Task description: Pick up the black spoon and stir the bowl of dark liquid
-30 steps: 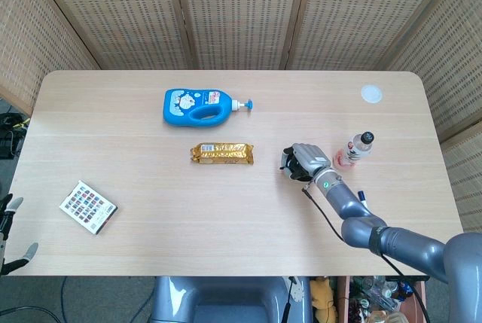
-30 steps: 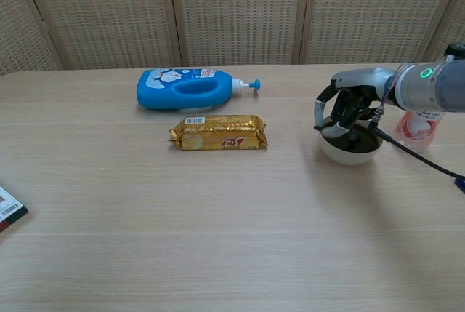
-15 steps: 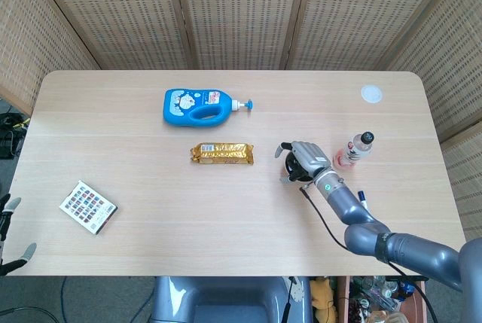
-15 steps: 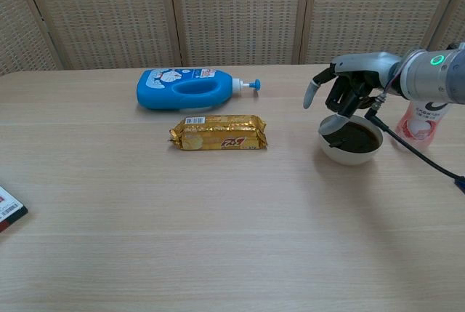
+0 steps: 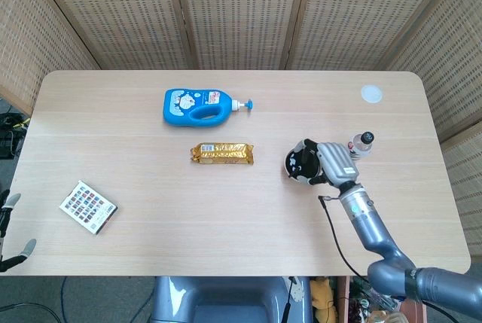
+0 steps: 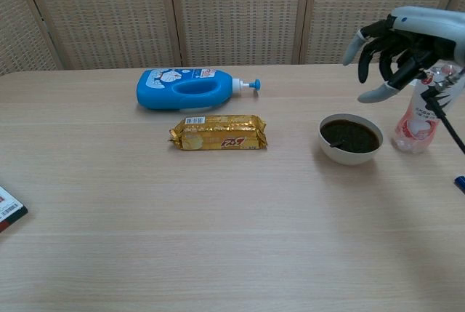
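- Lifted clear of the bowl [image 6: 350, 140] since half a second ago, the right hand [image 6: 392, 49] now hangs above it, toward the bottle side, fingers [image 6: 369, 94] spread and holding nothing.
- That white bowl of dark liquid sits on the tabletop [image 6: 218, 225] toward its right edge.
- Only a short dark stub of the black spoon [image 6: 336, 143] shows at the bowl's left rim, resting in the liquid.
- Just right of the bowl stands a pink-labelled bottle [image 6: 415, 121].
- A gold snack packet [image 6: 219, 132] lies mid-tabletop, with a blue detergent bottle [image 6: 189, 87] behind it toward the far edge.
- A patterned card box [image 5: 88, 207] lies near the left front corner, a white lid [image 5: 370, 94] near the far right corner.
- At the left front edge only the fingertips of the left hand [image 5: 13, 229] show; they are spread open and hold nothing.
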